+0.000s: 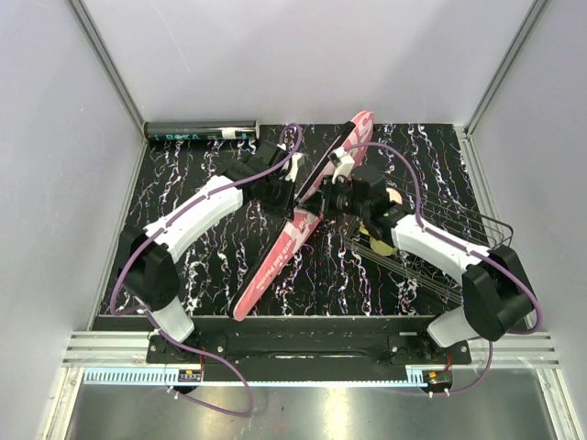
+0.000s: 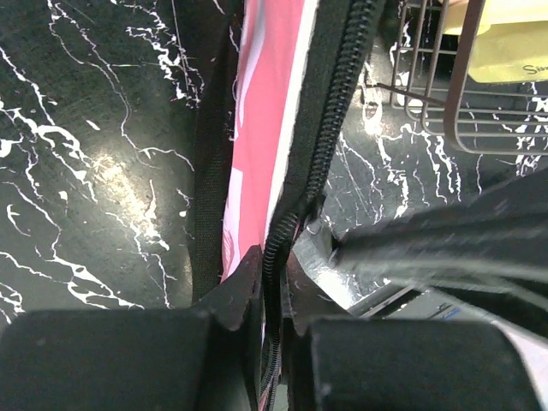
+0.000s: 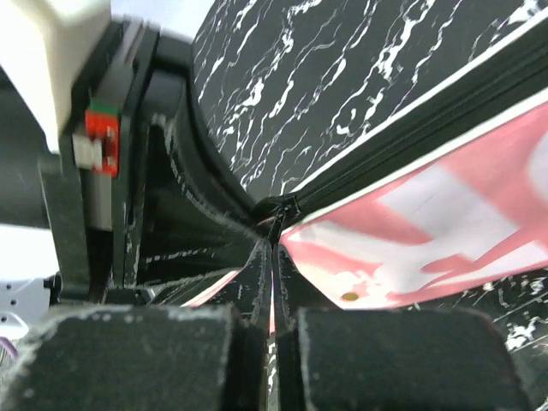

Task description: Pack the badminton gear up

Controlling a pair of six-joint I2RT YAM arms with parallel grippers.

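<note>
My left fingers and right fingers are both clamped on the black zip edge of the long pink fabric racquet cover — uneven opposing pulls could jerk it free.

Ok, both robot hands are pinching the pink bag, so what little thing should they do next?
Probably slide the right fingers along the zipper while the left fingers hold firm. Both are shut on the pink cover at its zipper edge, close together, so one can steady it while the other pulls.
</note>
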